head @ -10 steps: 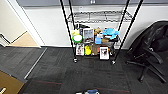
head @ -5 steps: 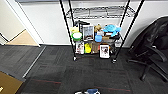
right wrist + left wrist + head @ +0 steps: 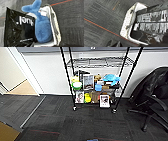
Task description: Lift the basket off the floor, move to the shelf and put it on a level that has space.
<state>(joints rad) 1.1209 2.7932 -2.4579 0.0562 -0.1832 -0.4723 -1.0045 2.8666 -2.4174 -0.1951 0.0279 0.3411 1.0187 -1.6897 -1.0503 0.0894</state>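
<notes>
Sitting beside left tool point(image 3: 114, 43): basket point(image 3: 126, 23)

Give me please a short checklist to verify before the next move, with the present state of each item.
1. Basket contents seated: ok; the blue plush and the black bag lie inside the rim.
2. Basket off the floor: cannot tell from the wrist views.
3. End effector grasp on the basket: cannot tell for either arm.
4. Shelf ahead: ok; it stands against the wall.
5. Free level: ok; this wire tier looks bare, while the two lower tiers are crowded.
6. Chair: ok; it stands beside the shelf, not in front.
</notes>
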